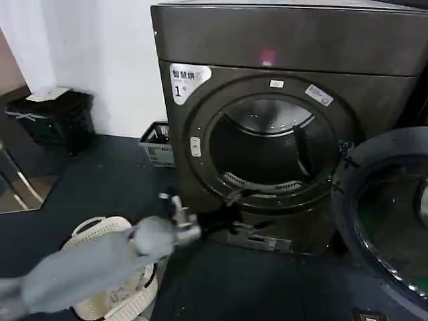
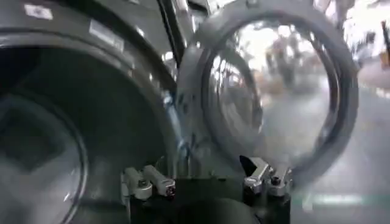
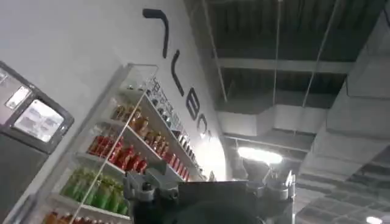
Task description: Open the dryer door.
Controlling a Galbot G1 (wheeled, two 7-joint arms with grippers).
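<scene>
Laundry corner inside a shop or showroom: numbered front-loading dryer [image 1: 281, 134], laundry baskets [image 1: 158, 144] on dark floor [image 1: 107, 180], shelves of bottled drinks [image 3: 122, 158] on a lettered wall, exposed ceiling ducts [image 3: 292, 119].

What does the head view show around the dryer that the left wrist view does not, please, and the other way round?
Head view alone: the whole dryer front with its white "1" label and small pink light, the grey basket beside it, the white basket on the floor, and the left arm reaching toward the opening.

Left wrist view alone: the left gripper up close, fingers apart and empty, and bright reflections in the door glass.

Both: the dryer door swung open on the right and the dark drum opening.
</scene>
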